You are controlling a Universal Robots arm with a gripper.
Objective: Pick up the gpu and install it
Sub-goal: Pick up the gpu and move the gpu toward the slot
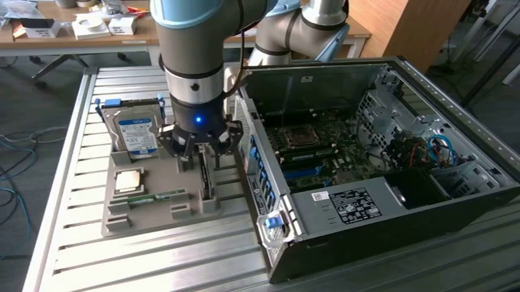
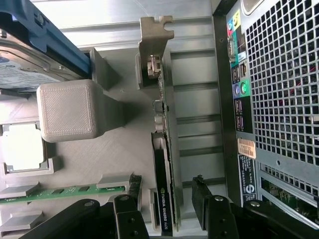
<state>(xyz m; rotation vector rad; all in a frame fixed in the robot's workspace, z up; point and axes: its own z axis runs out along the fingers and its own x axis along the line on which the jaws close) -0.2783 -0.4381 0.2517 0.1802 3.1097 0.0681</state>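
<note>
Wrist view, down along the gripper [image 2: 162,191]: wide open, one dark finger [image 2: 127,216] on either side of the graphics card [image 2: 160,112], a gap on each side, nothing held, no contact visible. Card on edge in a slot of the grey tray [image 2: 114,154], silver bracket [image 2: 152,35] at the end far from the fingers, near the perforated rear wall of the computer case [image 2: 279,99].

Exterior view: gripper [image 1: 201,151] low over the same card [image 1: 206,182], tray on the slatted metal table [image 1: 73,243] beside the open case.

Count: one gripper with two fingers, one graphics card, one hard drive [image 1: 136,135], one processor chip [image 1: 130,181], one green memory stick [image 1: 156,198], one tray, one case.

Lower edge of the card sunk in its slot. Hard drive and memory stick cut off at the frame edge in the wrist view. Fingertips hard to tell apart against the dark card in the exterior view.
</note>
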